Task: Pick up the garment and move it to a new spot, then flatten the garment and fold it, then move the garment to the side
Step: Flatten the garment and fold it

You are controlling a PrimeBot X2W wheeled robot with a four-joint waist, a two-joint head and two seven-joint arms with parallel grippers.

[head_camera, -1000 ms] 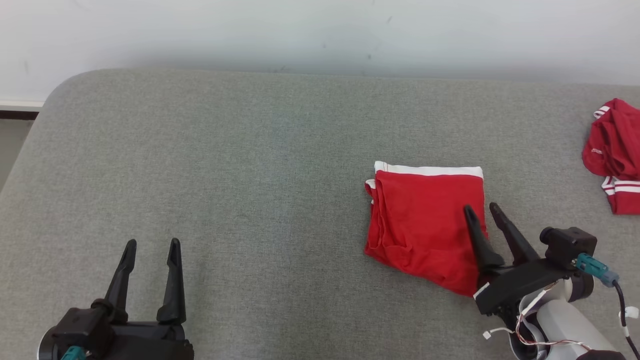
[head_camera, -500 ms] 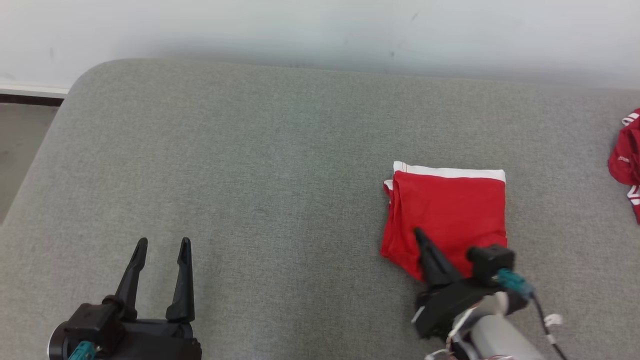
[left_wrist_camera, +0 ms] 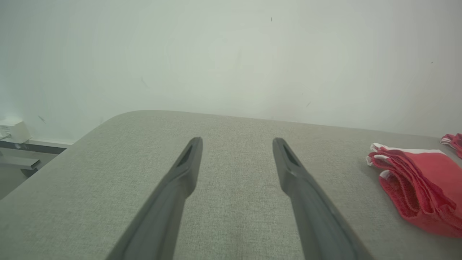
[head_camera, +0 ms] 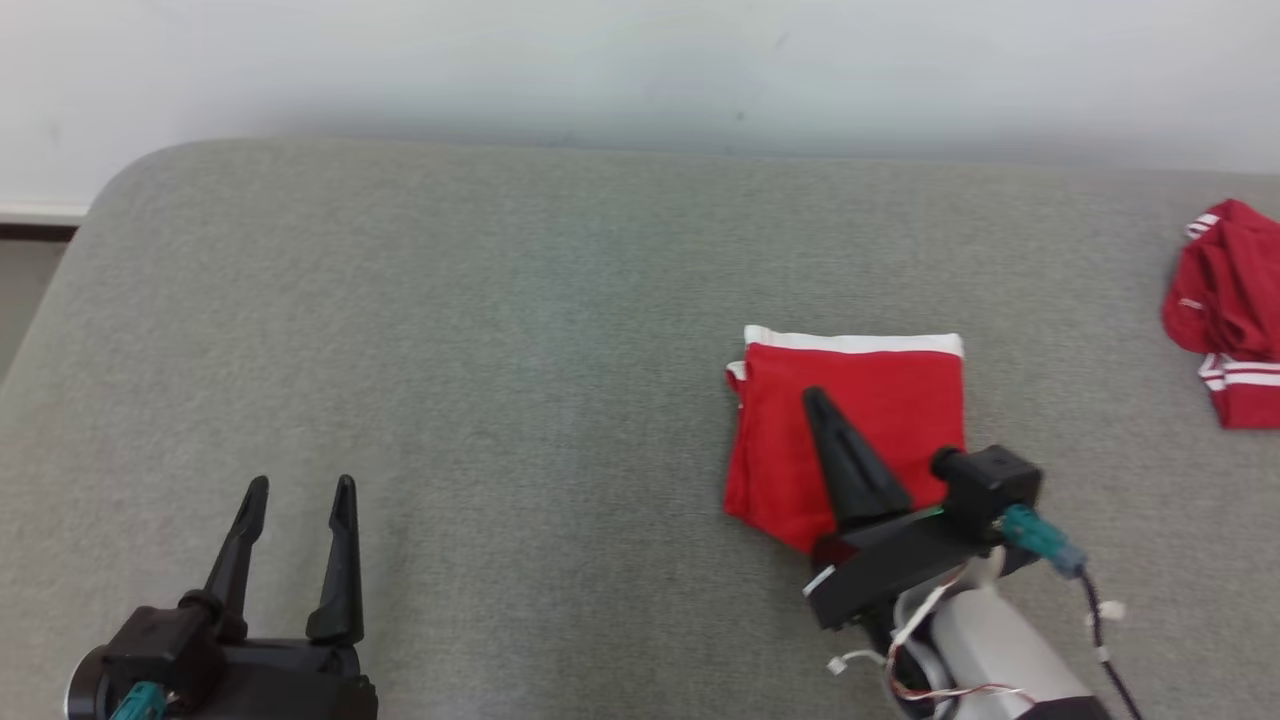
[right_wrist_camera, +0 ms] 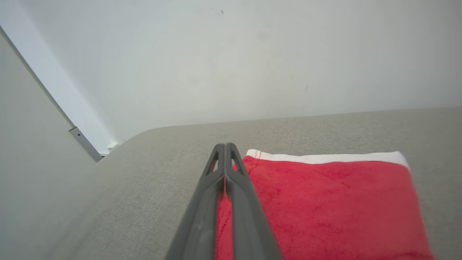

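The folded red garment [head_camera: 900,400] lies flat on the right part of the grey table [head_camera: 500,300]. The right gripper [head_camera: 812,396] is over it with its fingers pressed together. The left gripper [head_camera: 302,486] sits far off to the left, fingers apart.

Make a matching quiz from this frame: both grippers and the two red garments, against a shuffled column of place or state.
1. left gripper
2. right gripper
3. folded garment
4. crumpled garment

A. at the far right edge of the head view
B. shut, over red cloth
C. open, over the grey surface
D. lying flat, white band along its far edge

Pairs: 1-C, 2-B, 3-D, 4-A
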